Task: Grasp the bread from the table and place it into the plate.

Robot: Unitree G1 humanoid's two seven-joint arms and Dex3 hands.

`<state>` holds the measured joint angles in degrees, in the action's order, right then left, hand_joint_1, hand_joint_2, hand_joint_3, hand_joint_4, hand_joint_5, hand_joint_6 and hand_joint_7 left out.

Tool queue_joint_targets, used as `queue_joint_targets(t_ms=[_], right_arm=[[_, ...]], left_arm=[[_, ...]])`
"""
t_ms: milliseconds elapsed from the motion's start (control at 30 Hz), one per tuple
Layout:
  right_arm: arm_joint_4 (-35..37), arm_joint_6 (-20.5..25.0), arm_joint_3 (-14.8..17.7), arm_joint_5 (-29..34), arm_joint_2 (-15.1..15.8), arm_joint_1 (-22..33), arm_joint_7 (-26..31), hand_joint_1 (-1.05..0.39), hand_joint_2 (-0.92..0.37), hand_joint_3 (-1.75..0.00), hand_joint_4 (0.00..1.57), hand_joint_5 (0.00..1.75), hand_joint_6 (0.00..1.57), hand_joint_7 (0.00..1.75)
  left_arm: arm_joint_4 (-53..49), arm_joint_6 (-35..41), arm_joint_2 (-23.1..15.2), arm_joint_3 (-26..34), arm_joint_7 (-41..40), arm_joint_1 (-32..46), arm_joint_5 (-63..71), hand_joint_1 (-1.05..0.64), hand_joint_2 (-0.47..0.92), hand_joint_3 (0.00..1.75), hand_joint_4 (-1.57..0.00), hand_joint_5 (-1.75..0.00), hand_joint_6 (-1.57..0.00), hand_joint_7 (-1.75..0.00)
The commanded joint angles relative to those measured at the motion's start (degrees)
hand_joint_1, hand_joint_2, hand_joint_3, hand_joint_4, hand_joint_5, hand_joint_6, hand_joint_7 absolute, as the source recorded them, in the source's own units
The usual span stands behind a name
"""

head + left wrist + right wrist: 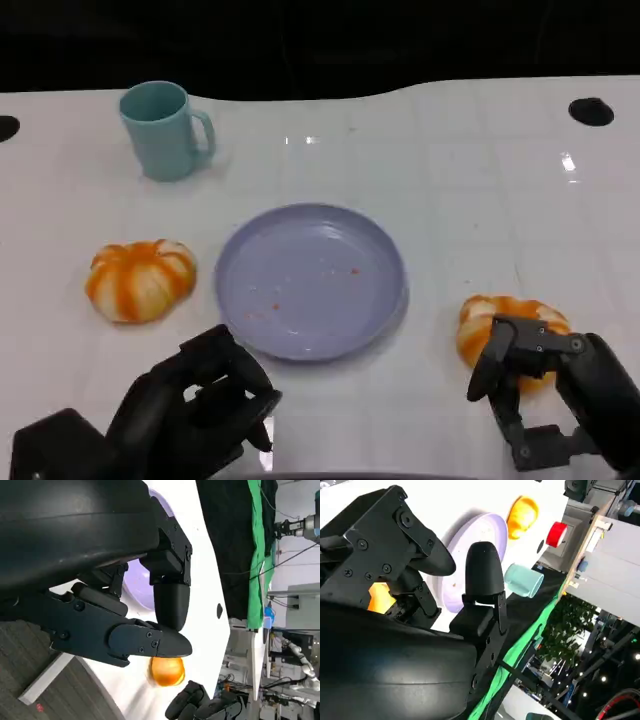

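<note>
At lower right of the head view, the right hand (pixel 545 385) hovers by the bread (pixel 505 325), fingers apart, the plate (pixel 311 280) toward frame centre.

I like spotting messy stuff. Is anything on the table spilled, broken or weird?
Only one small thing: the plate has little crumbs and reddish specks scattered on it, though no bread lies in it yet. The cup stands upright, and both breads sit whole on the table.
</note>
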<state>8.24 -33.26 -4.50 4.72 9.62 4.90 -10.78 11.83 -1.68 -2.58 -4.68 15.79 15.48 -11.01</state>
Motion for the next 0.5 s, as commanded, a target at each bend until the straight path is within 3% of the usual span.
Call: queue_joint_targets(t_ms=[33,500], right_arm=[[0.24,-0.25,0.43,-0.08,0.42,-0.19,0.24,0.01,-0.32,-1.49,0.97,1.75,0.78,1.51],[0.23,-0.45,0.57,-0.20,0.41,-0.29,0.30,0.01,-0.33,-1.45,0.94,1.75,0.77,1.48]], left_arm=[[-0.24,-0.85,-0.80,0.54,0.49,-0.09,-0.12,-0.60,0.92,0.23,-0.70,-1.75,-0.57,-1.64],[0.27,-0.11,-0.71,0.58,0.27,0.03,-0.33,-0.59,0.92,0.23,-0.70,-1.75,-0.58,-1.63]])
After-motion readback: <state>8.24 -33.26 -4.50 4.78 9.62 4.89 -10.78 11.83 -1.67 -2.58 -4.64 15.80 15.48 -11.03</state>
